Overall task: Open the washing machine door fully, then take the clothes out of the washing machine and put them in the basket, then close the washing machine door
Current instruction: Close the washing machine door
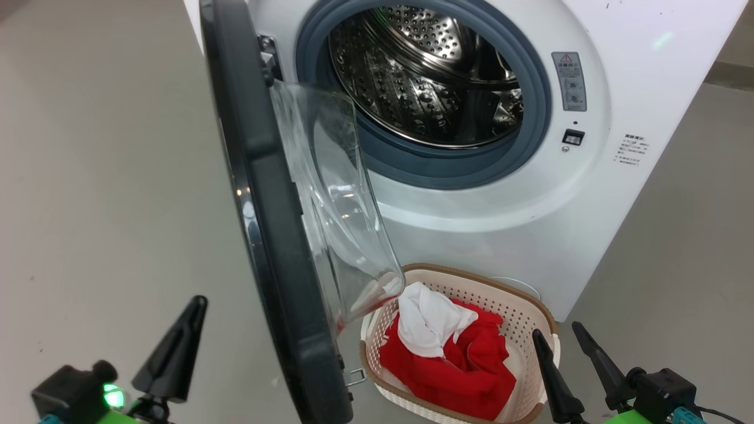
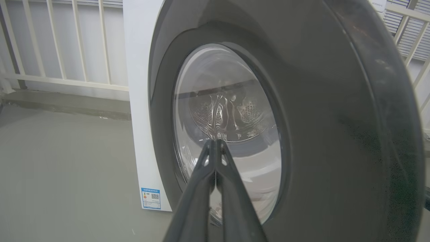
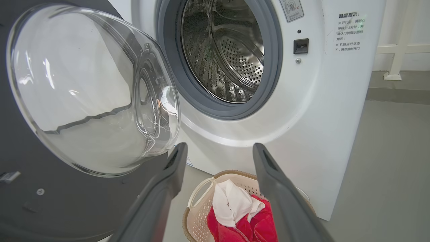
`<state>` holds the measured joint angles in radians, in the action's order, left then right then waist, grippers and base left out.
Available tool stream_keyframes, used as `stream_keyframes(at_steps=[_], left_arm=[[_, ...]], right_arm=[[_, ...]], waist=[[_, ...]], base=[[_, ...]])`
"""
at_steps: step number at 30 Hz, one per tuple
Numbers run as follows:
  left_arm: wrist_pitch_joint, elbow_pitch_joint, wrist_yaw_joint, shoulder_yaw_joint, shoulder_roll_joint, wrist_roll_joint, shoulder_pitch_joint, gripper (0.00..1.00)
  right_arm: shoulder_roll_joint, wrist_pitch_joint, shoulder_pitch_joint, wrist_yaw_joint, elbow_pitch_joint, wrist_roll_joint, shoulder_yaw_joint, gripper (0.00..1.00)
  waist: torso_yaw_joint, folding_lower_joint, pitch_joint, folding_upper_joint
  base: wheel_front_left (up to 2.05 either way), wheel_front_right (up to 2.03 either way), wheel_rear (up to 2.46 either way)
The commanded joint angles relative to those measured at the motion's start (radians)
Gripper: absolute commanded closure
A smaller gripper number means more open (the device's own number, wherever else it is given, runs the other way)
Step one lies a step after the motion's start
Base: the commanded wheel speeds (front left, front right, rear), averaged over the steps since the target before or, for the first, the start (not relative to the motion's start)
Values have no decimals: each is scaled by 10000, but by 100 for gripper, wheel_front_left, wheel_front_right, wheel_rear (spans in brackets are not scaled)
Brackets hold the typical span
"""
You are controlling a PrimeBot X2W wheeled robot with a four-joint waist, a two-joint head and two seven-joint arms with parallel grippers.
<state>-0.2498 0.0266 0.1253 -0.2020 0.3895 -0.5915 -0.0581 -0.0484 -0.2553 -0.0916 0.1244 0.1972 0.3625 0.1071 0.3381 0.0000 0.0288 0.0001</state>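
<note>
So, your left gripper's [image 2: 215,143] jaws were pressed shut on nothing, pointing at the outer face of the washing machine door [image 1: 277,235], which stood wide open. Your right gripper's [image 1: 556,330] jaws were spread and empty near the basket [image 1: 471,274], which sat on the floor at the washing machine's [image 1: 589,194] front. The clothes [image 1: 465,359] lay in the basket and the drum [image 1: 424,76] looked empty. By my reading, only closing the door remained.

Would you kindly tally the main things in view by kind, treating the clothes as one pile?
washing machine: 1
washing machine door: 1
basket: 1
pile of clothes: 1
end effectors: 2 (left end effector, right end effector)
Total: 6
</note>
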Motion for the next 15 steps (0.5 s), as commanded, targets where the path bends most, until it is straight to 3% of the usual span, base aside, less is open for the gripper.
stream_keyframes(at_steps=[1, 15], left_arm=[[-120, -348, 53, 237, 389, -45, -481, 100], [-120, -1314, 54, -1150, 610, -15, -1032, 100]], right_arm=[[-36, -65, 268, 63, -260, 9, 210, 0], [-21, -65, 504, 63, -284, -6, 191, 0]], waist=[[-56, 0, 61, -1], [-436, 0, 395, -1]], base=[[0, 0, 0], [0, 0, 0]])
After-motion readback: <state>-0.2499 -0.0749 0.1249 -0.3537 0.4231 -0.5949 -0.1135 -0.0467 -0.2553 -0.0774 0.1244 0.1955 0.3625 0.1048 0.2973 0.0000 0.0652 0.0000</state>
